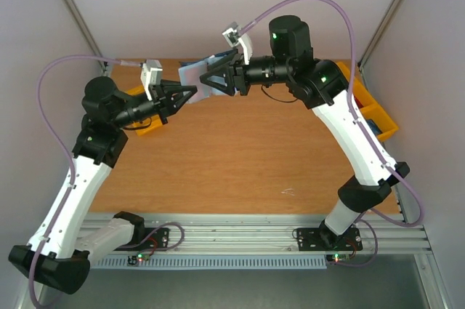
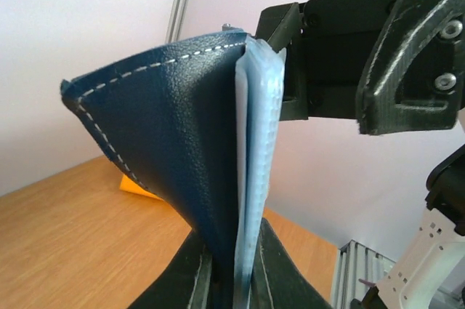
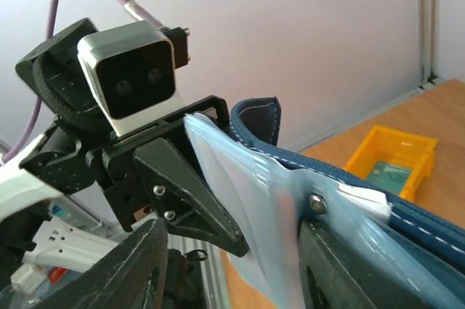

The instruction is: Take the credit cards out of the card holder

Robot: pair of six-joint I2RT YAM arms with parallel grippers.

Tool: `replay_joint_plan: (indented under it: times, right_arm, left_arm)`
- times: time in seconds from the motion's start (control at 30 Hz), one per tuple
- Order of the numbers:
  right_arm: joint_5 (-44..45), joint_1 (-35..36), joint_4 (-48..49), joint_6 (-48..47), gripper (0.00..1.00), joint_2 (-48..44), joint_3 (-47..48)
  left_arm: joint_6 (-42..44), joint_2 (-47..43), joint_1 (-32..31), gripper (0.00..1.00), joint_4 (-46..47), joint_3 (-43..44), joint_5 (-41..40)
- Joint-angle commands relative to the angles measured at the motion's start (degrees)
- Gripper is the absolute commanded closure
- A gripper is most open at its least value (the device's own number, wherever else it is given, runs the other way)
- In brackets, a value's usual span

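Note:
The navy card holder hangs in the air between both arms, above the table's back edge. My left gripper is shut on its lower edge; the left wrist view shows the navy cover and the pale blue sleeves pinched between my fingers. A whitish card edge sits between cover and sleeves. My right gripper is open, with its jaws wide apart around the sleeves. Its right finger touches the holder by the snap. A whitish card with a faint red tint shows through the sleeve.
A yellow bin stands on the wooden table behind my left arm, and shows in the right wrist view. More yellow bins stand at the right edge; one holds something dark blue. Grey walls close in the back and sides.

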Motion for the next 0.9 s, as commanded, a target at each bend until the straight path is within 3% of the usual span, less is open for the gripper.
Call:
replay_joint_plan:
  times: [0.0,0.13,0.4,0.6,0.73,0.8,0.87]
  right_arm:
    - [1.69,1.14,-2.99,-1.97,0.56,0.4,0.54]
    - [2.07,1.6,0.1,-0.79,0.74,0.22,-2.13]
    - [4.71,4.0,1.05,-1.43,0.76,-1.26,-6.83]
    - [2.01,4.12,8.35,1.71,0.98,-5.36,-14.11]
    - [0.59,4.13,5.33,0.44,0.99,-5.13,-12.44]
    - [-1.4,4.05,4.14,-0.48,0.99,-5.25,-12.19]
    - [-3.1,3.88,3.99,-1.02,0.99,-5.69,-12.62]
  left_arm:
    - [-7.74,-1.34,-0.68,1.0,15.25,-1.63,4.1]
    - [-4.89,-1.91,-1.1,1.0,11.92,-1.44,5.6]
    - [-3.53,-3.19,-3.74,1.0,11.13,-4.45,7.25]
    - [-4.05,-3.77,-4.25,1.0,10.76,-5.89,7.68]
    - [-5.71,-3.98,-4.3,1.0,11.01,-7.25,6.58]
    - [-5.76,-4.44,-4.26,0.85,11.02,-7.86,7.32]
    - [-5.86,-4.68,-4.27,0.77,11.13,-8.1,7.75]
